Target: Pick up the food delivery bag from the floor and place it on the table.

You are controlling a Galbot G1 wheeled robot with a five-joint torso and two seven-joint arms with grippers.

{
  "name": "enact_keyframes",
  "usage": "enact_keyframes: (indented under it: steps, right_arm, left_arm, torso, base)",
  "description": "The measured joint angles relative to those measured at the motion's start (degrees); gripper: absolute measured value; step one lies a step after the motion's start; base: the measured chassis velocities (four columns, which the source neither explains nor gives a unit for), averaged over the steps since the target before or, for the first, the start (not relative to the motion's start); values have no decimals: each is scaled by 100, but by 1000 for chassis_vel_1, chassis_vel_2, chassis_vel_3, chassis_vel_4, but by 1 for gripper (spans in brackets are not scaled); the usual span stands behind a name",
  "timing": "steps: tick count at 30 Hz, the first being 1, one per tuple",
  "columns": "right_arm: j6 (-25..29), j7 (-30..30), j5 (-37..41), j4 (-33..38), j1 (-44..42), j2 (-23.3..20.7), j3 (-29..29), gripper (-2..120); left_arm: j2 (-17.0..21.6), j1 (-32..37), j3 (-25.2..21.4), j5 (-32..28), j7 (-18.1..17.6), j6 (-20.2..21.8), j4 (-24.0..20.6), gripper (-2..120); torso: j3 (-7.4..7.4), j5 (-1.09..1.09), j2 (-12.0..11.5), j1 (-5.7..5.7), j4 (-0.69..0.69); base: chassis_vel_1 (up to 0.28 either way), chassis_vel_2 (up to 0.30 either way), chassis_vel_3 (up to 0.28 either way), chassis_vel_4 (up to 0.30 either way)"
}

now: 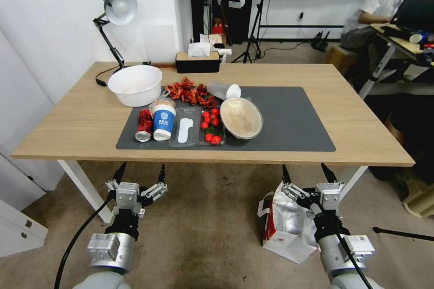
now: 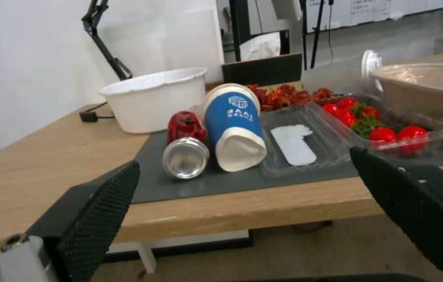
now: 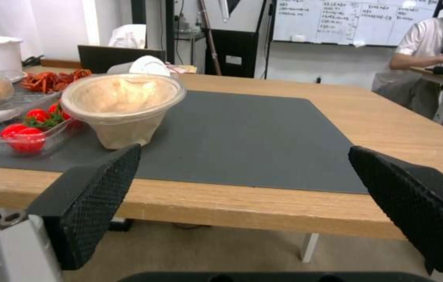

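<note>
The food delivery bag [image 1: 285, 226] stood on the floor [image 1: 203, 230] on the right, just near of the table's [image 1: 68, 131] front edge and close to its right-hand white leg. Its mouth gaped upward, showing crinkled silver foil, with the red-and-white side facing left and a white strap handle hanging at its far-left corner.

The right gripper [image 1: 306, 174] hung above the bag's far side, fingers spread wide and pointing toward the table edge. From where I stood, the left of its two black fingertips [image 1: 285, 174] sat over the bag's foil rim while the other lay off to the right, past the bag. I could not tell whether anything touched the foil; nothing was pinched between them.

The left gripper [image 1: 140, 173] hovered well to the left over bare floor, also near of the table edge, its fingers likewise apart and holding nothing.

On the table, the dark grey mat [image 1: 289, 122] bore a tipped blue paper cup [image 1: 163, 121], a red can [image 1: 144, 125], a clear tray of tomatoes [image 1: 210, 125] and a beige bowl [image 1: 241, 118]; the mat's right third lay bare.
</note>
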Motion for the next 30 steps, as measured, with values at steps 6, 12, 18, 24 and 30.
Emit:
enact_keyframes:
  steps: [6, 12, 18, 24, 30]
  right_arm:
    - [0, 0, 0, 0, 0, 0, 0, 100]
    - [0, 0, 0, 0, 0, 0, 0, 100]
    - [0, 0, 0, 0, 0, 0, 0, 100]
    - [-2, -6, 5, -1, 1, -1, 5, 100]
    - [-147, -407, 438, -485, 139, -101, 591, 100]
  left_arm:
    - [0, 0, 0, 0, 0, 0, 0, 100]
    - [0, 0, 0, 0, 0, 0, 0, 100]
    - [0, 0, 0, 0, 0, 0, 0, 100]
    - [3, -5, 0, -11, 0, 0, 1, 100]
    - [200, -296, -38, -523, -14, 9, 417, 100]
  torso:
    - [0, 0, 0, 0, 0]
    - [0, 0, 0, 0, 0]
    - [0, 0, 0, 0, 0]
    - [0, 0, 0, 0, 0]
    - [0, 0, 0, 0, 0]
  base:
    - [0, 0, 0, 0]
    - [0, 0, 0, 0]
    - [0, 0, 0, 0]
    - [0, 0, 0, 0]
    - [0, 0, 0, 0]
